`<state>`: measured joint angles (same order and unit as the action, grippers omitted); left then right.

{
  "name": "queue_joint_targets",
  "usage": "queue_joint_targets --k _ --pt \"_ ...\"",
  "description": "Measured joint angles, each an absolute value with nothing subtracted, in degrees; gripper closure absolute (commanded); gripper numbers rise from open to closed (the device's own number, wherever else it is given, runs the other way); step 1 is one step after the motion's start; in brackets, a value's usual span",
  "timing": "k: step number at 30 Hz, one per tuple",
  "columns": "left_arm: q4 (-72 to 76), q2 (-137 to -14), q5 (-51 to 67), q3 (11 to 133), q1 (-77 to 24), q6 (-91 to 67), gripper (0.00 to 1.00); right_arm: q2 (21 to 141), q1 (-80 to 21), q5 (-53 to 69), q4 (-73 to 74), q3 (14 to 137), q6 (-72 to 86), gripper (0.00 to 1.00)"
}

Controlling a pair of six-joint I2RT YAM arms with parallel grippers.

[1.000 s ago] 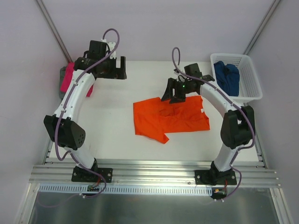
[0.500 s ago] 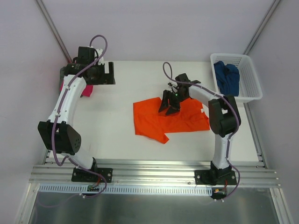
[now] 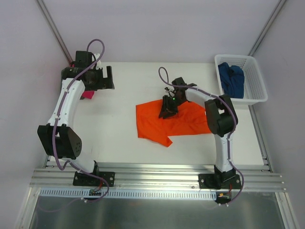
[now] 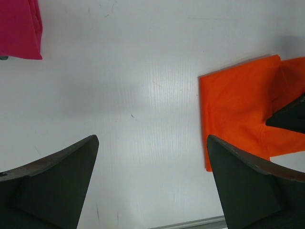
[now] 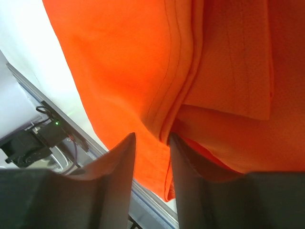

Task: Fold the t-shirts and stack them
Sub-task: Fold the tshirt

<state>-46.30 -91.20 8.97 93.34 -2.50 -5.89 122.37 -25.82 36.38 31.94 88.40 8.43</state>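
Right tool point(image 5: 151, 140), narrowly parted, astride a fold of orange t-shirt point(image 3: 155, 125)

I work in a robot lab cell, not a home or shop. My left arm point(image 3: 65, 106) and right arm point(image 3: 220, 119) are bolted to bare aluminium rails point(image 3: 157, 179) at the near edge of a plain white table point(image 3: 119, 138), with cables point(image 3: 96, 42) looping loose off their joints. Blank pale panels point(image 3: 167, 28) wall in the far and side edges, braced by slanted metal poles point(image 3: 54, 28). A white lattice basket point(image 3: 255, 78) sits at the far right corner.
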Motion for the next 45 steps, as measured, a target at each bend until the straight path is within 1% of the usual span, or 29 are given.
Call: queue_joint_targets --k 2,3,6,7,15,21,26,31,40,41,42,43,44,45 --pt "-46.33 -90.87 9.06 92.92 -2.5 -6.0 0.01 122.65 -25.82 36.53 31.62 88.51 8.27 0.83" --pt "-46.41 -90.72 9.08 92.82 -2.5 -6.02 0.01 122.67 -25.85 36.56 31.57 88.51 8.25 0.92" --pt "-46.37 -90.61 9.43 92.68 -2.48 -6.22 0.01 122.67 -26.0 36.93 31.48 89.08 8.23 0.99" --pt "-46.33 -90.54 9.56 92.6 -2.42 -6.26 0.01 122.65 -26.11 36.99 31.46 89.34 8.12 0.99" --pt "-46.39 -90.19 10.2 91.88 -0.86 -6.59 0.01 122.63 -28.1 38.52 31.59 93.84 8.75 0.99" --pt "-46.35 -88.6 10.04 91.79 2.15 -6.74 0.01 122.63 -34.54 39.9 31.18 100.6 10.02 0.99" --pt "-46.26 -84.42 6.66 89.78 5.48 -7.57 0.01 122.67 -40.84 41.67 29.74 105.03 10.09 0.99" --pt "-45.98 -78.87 4.08 86.89 9.13 -8.34 0.01 124.51 -45.01 42.96 29.28 107.74 8.82 0.99" --pt "-46.33 -69.1 5.13 79.66 11.31 -8.4 0.02 130.82 -51.77 43.57 29.17 110.24 7.88 0.98" --pt "-46.37 -68.47 5.54 79.24 11.81 -8.47 0.02 131.41 -52.16 43.64 29.1 110.5 7.94 0.89" --pt "-46.33 -67.64 5.91 78.65 12.36 -8.56 0.02 132.18 -52.6 43.77 29.02 110.96 8.25 0.74" --pt "-46.35 -66.72 6.61 77.97 13.1 -8.62 0.02 133.1 -53.04 43.77 28.95 111.7 8.43 0.57" --pt "-46.37 -65.82 7.49 77.23 13.69 -8.84 0.02 133.86 -53.36 43.68 28.71 112.29 8.78 0.01" --pt "-46.41 -65.43 7.79 76.93 14.04 -8.97 0.02 134.41 -53.65 43.57 28.47 112.57 8.6 0.03"
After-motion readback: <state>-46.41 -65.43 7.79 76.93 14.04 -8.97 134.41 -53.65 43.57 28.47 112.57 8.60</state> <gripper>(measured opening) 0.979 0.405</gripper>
